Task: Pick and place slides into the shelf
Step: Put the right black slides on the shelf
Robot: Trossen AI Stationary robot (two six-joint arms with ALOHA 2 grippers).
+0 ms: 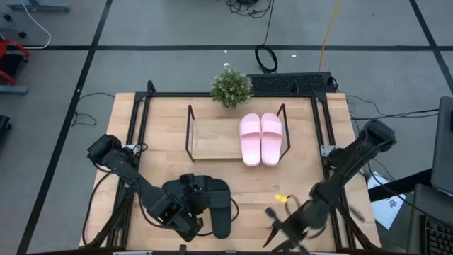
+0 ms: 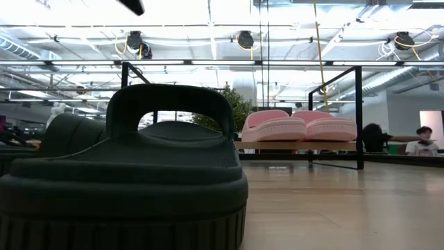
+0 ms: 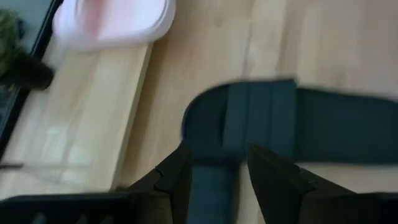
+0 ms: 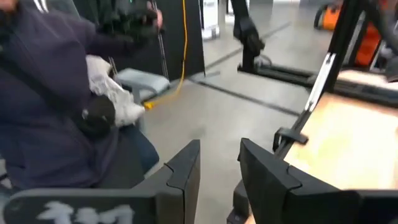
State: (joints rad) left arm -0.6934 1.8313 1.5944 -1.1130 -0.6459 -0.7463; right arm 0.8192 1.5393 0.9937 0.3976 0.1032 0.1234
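The left claw is open above the black slides. Going down to grip one is advised, then a straight lift, the sole kept level toward the shelf ahead, beside the pink slides. The right claw waits with fingers apart, empty.

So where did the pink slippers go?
The pink slides sit side by side on the right end of the shelf, near the little green plant, toward the table's far side in the high view.
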